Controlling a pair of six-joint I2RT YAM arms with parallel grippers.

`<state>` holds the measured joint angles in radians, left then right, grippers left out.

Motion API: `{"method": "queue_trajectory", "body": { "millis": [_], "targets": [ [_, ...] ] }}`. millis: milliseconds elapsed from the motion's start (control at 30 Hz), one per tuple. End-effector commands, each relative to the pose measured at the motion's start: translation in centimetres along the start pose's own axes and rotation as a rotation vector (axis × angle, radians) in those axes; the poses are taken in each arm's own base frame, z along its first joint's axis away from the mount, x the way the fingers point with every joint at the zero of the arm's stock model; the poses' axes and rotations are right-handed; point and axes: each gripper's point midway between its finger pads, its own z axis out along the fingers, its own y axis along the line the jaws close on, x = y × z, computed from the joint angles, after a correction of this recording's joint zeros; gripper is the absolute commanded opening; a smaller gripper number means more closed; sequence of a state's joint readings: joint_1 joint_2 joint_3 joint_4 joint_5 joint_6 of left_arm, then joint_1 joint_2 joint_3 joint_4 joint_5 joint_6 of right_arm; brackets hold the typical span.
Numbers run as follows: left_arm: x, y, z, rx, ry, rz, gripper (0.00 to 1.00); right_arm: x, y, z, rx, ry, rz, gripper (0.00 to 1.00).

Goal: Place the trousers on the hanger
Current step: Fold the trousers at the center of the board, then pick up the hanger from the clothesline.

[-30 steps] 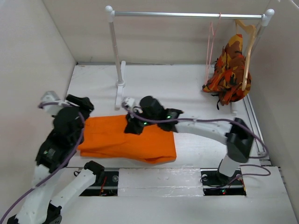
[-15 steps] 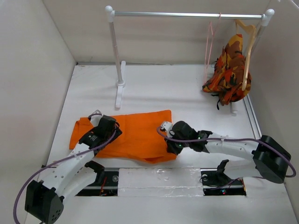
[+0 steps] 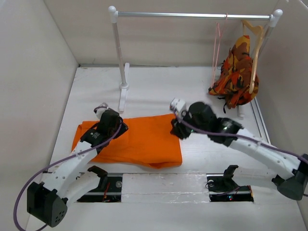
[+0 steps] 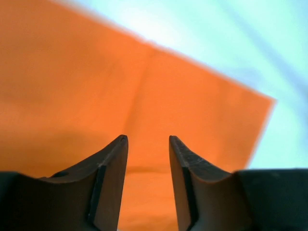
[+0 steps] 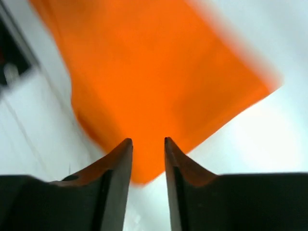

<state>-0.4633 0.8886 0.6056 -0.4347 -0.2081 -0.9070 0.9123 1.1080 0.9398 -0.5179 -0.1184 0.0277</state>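
From above, the trousers (image 3: 139, 142) lie folded flat on the table (image 3: 159, 91), near the front edge and left of the middle. The left gripper (image 3: 117, 129) is low over their left part, and the right gripper (image 3: 177, 130) is at their right edge, near the far corner. From this height neither pair of jaws can be read. The hanger (image 3: 217, 43) hangs from the rail (image 3: 192, 15) at the back right, well apart from the trousers. Just beside it, a wooden hanger (image 3: 255, 43) carries a patterned garment (image 3: 236, 72).

In the left wrist view, the left gripper (image 4: 148, 139) has its jaws parted to a narrow gap with nothing between them. Orange cloth fills most of the picture (a faint fold line runs down it). The trousers (image 4: 96, 72) end in a corner at the right, with bare table (image 4: 240, 38) beyond.

In the right wrist view, which is blurred, the right gripper (image 5: 147, 141) also shows a narrow gap and grips nothing. The trousers (image 5: 154, 72) spread away from the fingertips, and their rounded edge lies right under the gap. White table (image 5: 269, 144) shows on both sides.
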Motion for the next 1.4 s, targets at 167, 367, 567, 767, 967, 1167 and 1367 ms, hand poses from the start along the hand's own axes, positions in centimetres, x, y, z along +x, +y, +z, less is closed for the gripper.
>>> {"method": "queue_trajectory", "body": {
  "millis": [167, 367, 567, 767, 967, 1167, 1367],
  "targets": [
    [-5.4, -12.1, -4.9, 0.306, -0.134, 0.207, 0.0, -18.6, -12.7, -18.6, 0.533, -0.427, -0.147, 0.0],
    [-4.5, -16.4, -5.9, 0.452, -0.096, 0.248, 0.03, -21.9, -20.5, -23.0, 0.67, -0.511, -0.098, 0.5],
    [-2.4, -15.4, -5.5, 0.485, -0.033, 0.269, 0.41, -21.9, -27.2, -20.9, 0.634, -0.494, -0.024, 0.71],
    [-0.8, -13.2, -4.7, 0.455, -0.002, 0.264, 0.42, -21.7, -29.9, -17.0, 0.561, -0.487, 0.021, 0.72],
    [-0.2, -12.6, -4.3, 0.442, 0.016, 0.266, 0.42, -19.6, -31.0, -15.5, 0.621, -0.443, 0.07, 0.33],
    [-1.0, -14.2, -4.7, 0.459, 0.014, 0.286, 0.59, -19.4, -30.9, -17.2, 0.709, -0.462, 0.08, 0.0],
    [-4.2, -18.5, -6.6, 0.518, -0.054, 0.338, 0.64, -21.2, -29.7, -20.8, 0.788, -0.534, 0.047, 0.0]
  ]
}}
